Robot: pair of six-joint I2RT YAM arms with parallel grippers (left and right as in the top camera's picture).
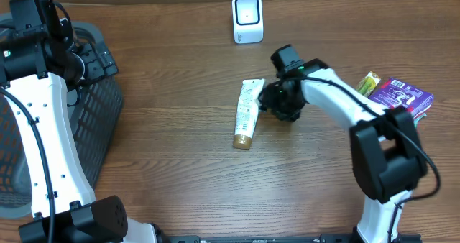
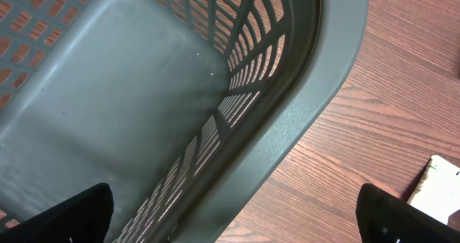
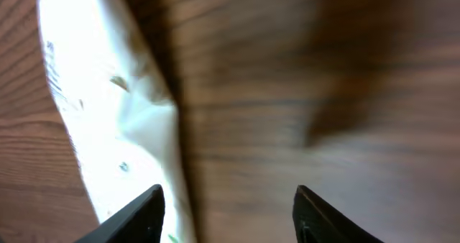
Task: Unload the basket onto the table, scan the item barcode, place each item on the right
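Note:
The item, a white tube (image 1: 248,110) with a gold cap, lies flat on the wooden table near the middle. In the right wrist view the tube (image 3: 108,113) fills the left side. My right gripper (image 1: 267,103) hovers just right of it, low over the table. Its jaws (image 3: 227,200) are open, the left finger over the tube's edge and bare wood between them. A white barcode scanner (image 1: 248,18) stands at the back centre. My left gripper (image 2: 233,200) hangs wide open and empty above the basket's rim at the far left (image 1: 100,60).
A dark grey mesh basket (image 1: 93,128) takes up the left edge; its rim (image 2: 316,92) and empty inside show in the left wrist view. A purple packet (image 1: 406,95) and a yellow-green item (image 1: 369,83) lie at the right edge.

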